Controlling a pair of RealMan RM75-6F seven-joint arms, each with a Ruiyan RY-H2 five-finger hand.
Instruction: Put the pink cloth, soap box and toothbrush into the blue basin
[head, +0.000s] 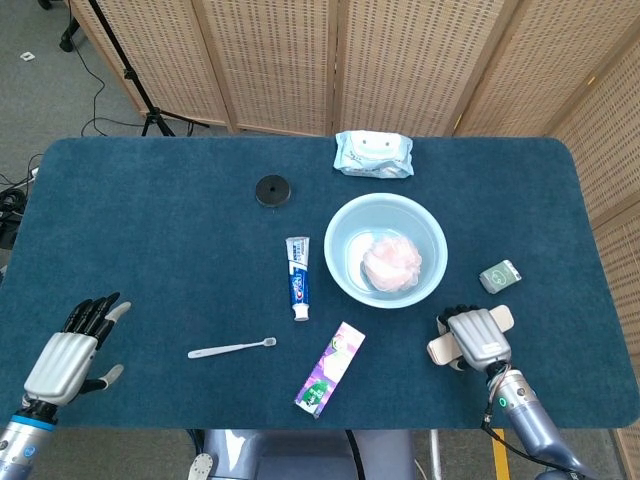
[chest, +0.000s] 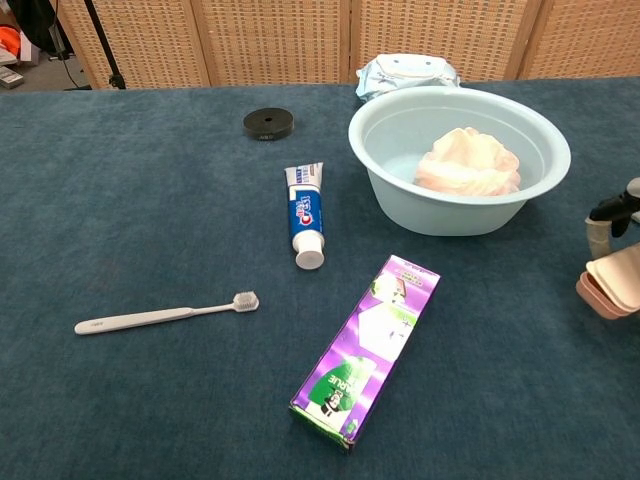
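head view alone shows left hand (head: 70, 355) lower left, fingers spread, empty; right hand (head: 478, 336) grips soap box (head: 441, 349), lower right.

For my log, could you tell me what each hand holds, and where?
The right hand grips the soap box around its middle; the left hand holds nothing.

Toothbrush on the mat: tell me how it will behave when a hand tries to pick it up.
The toothbrush looks thin and rigid, so probably light and stiff. It lies flat on the blue table cover, likely leaving little gap for fingers. Its smooth white handle may slip or pivot if pinched off-centre.
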